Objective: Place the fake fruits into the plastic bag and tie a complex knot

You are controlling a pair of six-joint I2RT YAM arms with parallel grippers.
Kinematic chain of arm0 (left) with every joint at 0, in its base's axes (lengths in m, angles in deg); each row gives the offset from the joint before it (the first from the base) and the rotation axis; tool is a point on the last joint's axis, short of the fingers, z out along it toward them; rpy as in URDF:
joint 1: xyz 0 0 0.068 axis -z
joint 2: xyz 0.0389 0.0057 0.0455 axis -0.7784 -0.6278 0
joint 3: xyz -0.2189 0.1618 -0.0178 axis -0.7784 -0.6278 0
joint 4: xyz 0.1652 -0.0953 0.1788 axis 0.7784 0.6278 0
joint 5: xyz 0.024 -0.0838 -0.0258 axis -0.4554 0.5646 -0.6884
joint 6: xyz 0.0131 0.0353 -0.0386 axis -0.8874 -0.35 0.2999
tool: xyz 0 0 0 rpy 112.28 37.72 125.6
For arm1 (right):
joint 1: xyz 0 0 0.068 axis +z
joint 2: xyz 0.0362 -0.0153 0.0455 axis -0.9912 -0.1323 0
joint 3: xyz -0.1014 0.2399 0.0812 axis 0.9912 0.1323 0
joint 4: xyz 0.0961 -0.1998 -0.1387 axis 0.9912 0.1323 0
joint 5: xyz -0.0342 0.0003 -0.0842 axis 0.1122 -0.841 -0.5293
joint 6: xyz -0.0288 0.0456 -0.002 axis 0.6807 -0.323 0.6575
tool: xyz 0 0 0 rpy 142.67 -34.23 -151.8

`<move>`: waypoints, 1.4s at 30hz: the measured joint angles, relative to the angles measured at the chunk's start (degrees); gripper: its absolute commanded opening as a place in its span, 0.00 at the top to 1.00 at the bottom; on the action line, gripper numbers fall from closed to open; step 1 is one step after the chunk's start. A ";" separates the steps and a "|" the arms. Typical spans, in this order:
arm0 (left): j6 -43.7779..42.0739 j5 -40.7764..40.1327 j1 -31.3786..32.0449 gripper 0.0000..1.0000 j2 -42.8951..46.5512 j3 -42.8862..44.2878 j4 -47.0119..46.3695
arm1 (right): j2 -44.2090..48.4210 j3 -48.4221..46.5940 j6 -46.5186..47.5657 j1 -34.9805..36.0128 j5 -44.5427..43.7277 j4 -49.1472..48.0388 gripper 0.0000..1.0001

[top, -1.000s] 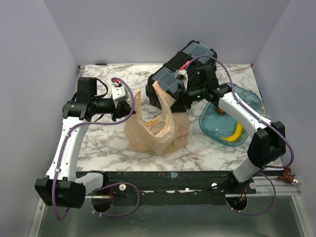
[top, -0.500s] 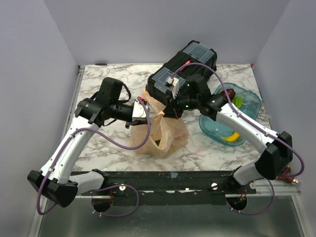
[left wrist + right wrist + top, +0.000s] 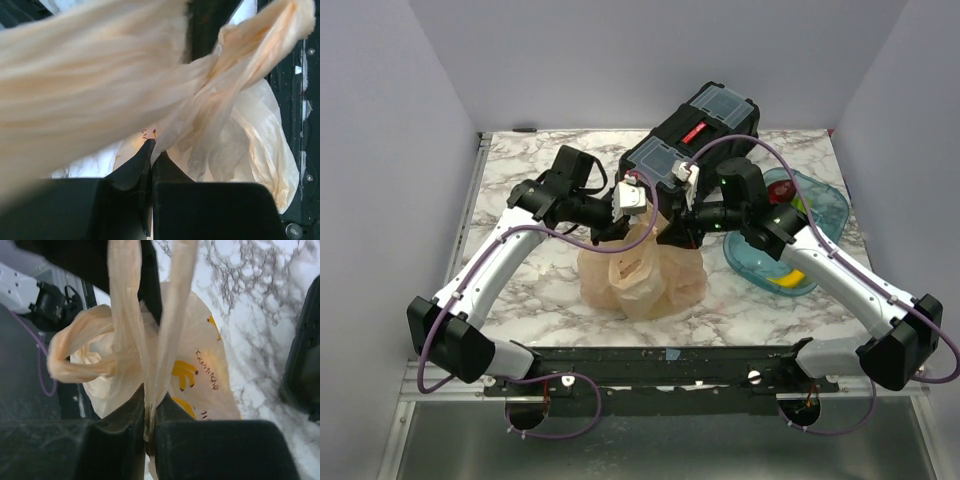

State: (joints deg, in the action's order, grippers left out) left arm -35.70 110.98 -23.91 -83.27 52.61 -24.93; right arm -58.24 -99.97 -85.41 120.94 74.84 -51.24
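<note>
The peach plastic bag (image 3: 642, 272) stands mid-table with its handles pulled up. My left gripper (image 3: 612, 226) is shut on one handle strip, fingertips pinched together on the film (image 3: 152, 148). My right gripper (image 3: 672, 230) is shut on the other strip (image 3: 150, 396), just right of the left one. In the left wrist view the strips twist together (image 3: 220, 55); I cannot tell whether that is a knot. Another handle loop (image 3: 75, 352) curls left of the right jaws. Fake fruits lie in the blue tray (image 3: 745, 262): a yellow banana (image 3: 790, 279), a red one (image 3: 783, 188) and a green one (image 3: 803, 206).
The black toolbox (image 3: 698, 135) stands right behind the bag and both grippers. The blue tray sits under the right forearm. Grey walls close off the table on the left, back and right.
The left arm swung right, carrying its handle over the bag. The right gripper came forward from the toolbox and shut on the other handle strip. The bag's top is drawn tighter.
</note>
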 measured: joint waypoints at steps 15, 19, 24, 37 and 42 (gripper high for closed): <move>0.35 1.70 -0.96 1.00 7.17 -4.31 -4.09 | 0.92 4.04 1.36 0.00 8.17 -3.34 0.99; -1.46 4.13 -1.40 1.00 9.92 -4.68 -3.74 | 0.59 6.97 -2.69 0.00 4.48 -7.72 0.99; -0.09 6.03 -0.09 1.00 11.17 -2.71 -3.23 | -0.24 7.48 -6.23 0.02 -4.70 -10.64 1.00; 17.46 -2.21 2.19 1.00 1.88 -1.46 -13.16 | 4.61 9.84 -3.28 -0.02 1.31 -11.26 0.65; 17.42 -4.35 2.19 1.00 0.55 -0.94 -12.83 | 7.08 9.84 0.68 -0.02 4.59 -8.02 0.37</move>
State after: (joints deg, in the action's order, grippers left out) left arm -18.28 106.63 -21.72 -82.73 51.67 -37.76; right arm -51.16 -90.14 -84.73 120.92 79.43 -59.26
